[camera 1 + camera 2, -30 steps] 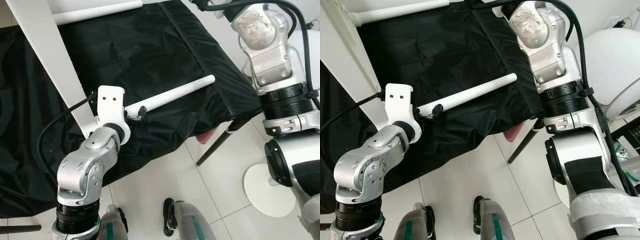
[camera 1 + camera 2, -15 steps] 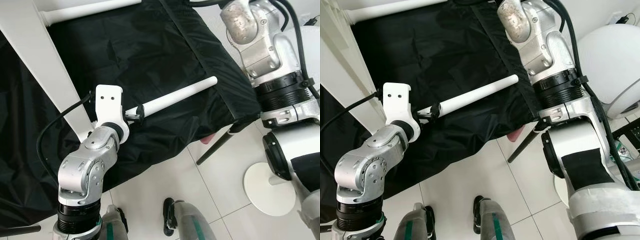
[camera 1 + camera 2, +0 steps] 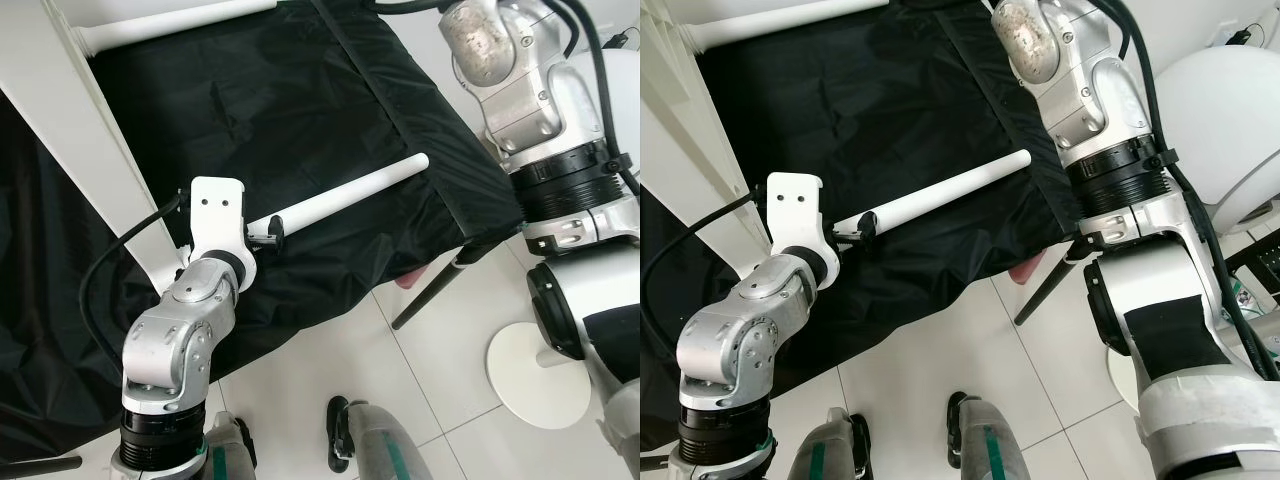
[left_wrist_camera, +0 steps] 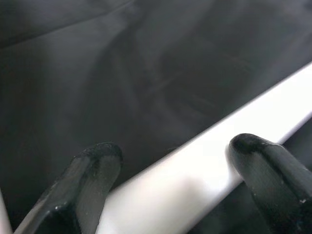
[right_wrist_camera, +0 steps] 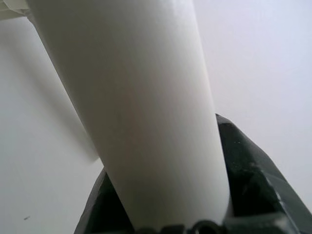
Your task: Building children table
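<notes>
Gripping the white table leg (image 3: 340, 197), your left gripper (image 3: 268, 230) holds its near end; the leg points toward 2 o'clock.

Your right gripper's fingers (image 5: 248, 180) clamp another white tube (image 5: 141, 107).

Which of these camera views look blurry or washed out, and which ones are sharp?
Eye views: sharp, evenly lit, with the white table leg crisp against the black cloth. Left wrist view: dim and soft, its fingers blurred. Right wrist view: a white tube too close, out of focus, against a bright, washed-out background.
</notes>
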Controlling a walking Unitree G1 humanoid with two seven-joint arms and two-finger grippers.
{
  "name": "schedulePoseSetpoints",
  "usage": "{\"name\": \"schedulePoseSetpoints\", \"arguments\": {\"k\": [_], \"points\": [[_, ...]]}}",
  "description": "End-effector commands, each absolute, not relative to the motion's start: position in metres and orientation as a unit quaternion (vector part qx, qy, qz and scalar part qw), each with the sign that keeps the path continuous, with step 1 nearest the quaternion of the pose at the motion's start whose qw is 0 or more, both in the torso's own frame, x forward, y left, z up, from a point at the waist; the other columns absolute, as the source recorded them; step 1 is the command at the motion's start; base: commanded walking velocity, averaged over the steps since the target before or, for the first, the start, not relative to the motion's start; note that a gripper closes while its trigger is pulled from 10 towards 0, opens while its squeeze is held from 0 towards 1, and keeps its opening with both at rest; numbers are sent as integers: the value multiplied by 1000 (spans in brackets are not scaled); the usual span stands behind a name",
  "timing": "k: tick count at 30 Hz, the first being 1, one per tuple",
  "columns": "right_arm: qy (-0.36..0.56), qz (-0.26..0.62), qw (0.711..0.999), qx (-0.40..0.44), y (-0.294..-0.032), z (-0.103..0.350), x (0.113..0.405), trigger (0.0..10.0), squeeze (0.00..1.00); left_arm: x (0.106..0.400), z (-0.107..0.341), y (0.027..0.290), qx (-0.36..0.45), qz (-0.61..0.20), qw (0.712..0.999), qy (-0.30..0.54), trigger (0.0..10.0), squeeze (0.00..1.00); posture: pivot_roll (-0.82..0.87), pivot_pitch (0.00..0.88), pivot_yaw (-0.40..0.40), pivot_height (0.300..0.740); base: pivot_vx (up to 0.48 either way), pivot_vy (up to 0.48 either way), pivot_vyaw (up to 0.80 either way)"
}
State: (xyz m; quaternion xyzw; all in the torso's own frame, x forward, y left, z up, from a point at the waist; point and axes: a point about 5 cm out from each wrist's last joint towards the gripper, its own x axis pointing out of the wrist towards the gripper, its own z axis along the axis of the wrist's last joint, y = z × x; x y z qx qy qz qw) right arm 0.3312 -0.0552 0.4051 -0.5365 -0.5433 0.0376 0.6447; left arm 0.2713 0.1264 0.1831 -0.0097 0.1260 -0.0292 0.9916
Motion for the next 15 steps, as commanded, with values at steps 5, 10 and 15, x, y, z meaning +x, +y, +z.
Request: {"name": "schedulePoseSetpoints", "arguments": {"k": [5,10,15], "points": [[-558,74,644,-517,-44,408,324,0,0,272,173,181,66,131,977,156,10000,0,-7,145,11,740,0,0,0],[-562,57,655,-502,-49,422,325,0,0,279,199,223,123,160,971,127,10000,0,10,127,21,740,0,0,0],[-563,46,666,-487,-51,430,327,0,0,289,232,250,166,191,963,89,10000,0,20,114,35,740,0,0,0]]}}
